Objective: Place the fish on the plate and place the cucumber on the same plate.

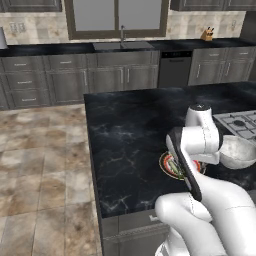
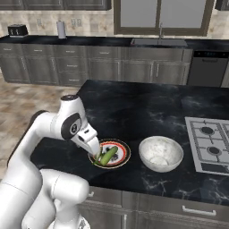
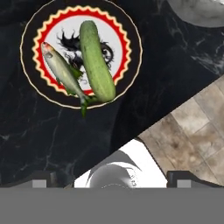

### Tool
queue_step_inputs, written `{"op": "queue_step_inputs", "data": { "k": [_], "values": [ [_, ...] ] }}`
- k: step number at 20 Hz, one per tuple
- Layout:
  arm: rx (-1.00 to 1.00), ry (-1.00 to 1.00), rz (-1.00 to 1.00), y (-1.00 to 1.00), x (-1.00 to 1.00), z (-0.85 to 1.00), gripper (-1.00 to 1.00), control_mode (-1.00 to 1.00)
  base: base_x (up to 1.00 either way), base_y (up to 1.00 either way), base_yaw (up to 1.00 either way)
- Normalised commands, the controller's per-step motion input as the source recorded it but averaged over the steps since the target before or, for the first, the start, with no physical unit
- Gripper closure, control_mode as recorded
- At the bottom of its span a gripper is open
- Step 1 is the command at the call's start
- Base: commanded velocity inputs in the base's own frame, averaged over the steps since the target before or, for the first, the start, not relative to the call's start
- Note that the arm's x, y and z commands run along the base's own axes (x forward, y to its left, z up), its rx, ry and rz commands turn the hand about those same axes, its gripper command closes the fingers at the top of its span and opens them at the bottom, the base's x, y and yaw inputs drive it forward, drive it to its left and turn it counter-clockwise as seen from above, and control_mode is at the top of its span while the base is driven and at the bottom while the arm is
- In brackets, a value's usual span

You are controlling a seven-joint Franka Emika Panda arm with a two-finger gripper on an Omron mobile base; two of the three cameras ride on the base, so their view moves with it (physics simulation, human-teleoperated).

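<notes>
The round plate (image 3: 127,40) with its red-orange rim lies on the black island counter near the front edge, also seen as plate (image 2: 124,154) and plate (image 1: 166,165). On it rest the slim pale fish (image 3: 64,72) and the stubby green cucumber (image 3: 96,61), side by side and touching near the fish's tail, which overhangs the rim. The cucumber (image 2: 108,155) lies across the plate's middle. My gripper (image 2: 95,152) hovers above the plate's left side, open and holding nothing; in the hand view the gripper (image 3: 113,180) has its two tips wide apart.
A deep white bowl (image 2: 161,153) stands just right of the plate, also bowl (image 1: 238,150). A gas stove top (image 2: 209,143) lies further right. The counter's front edge and tiled floor (image 3: 192,127) are close by. My arm covers part of the plate in the left base view.
</notes>
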Motion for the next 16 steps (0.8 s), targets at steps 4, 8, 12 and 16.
{"op": "queue_step_inputs", "data": {
  "k": [4, 8, 12, 16],
  "values": [
    [0.00, 0.00, 0.07, -0.08, 0.02, -0.08, -1.00, -1.00, 0.00, 0.00, 0.00],
    [0.00, 0.00, 0.09, 0.00, -0.07, -0.41, -1.00, -1.00, 0.00, 0.00, 0.00],
    [0.00, 0.00, 0.06, 0.00, -0.04, -0.57, -1.00, -1.00, 0.00, 0.00, 0.00],
    [0.00, 0.00, 0.08, 0.03, -0.31, -0.28, -1.00, -1.00, 0.00, 0.00, 0.00]
  ]
}}
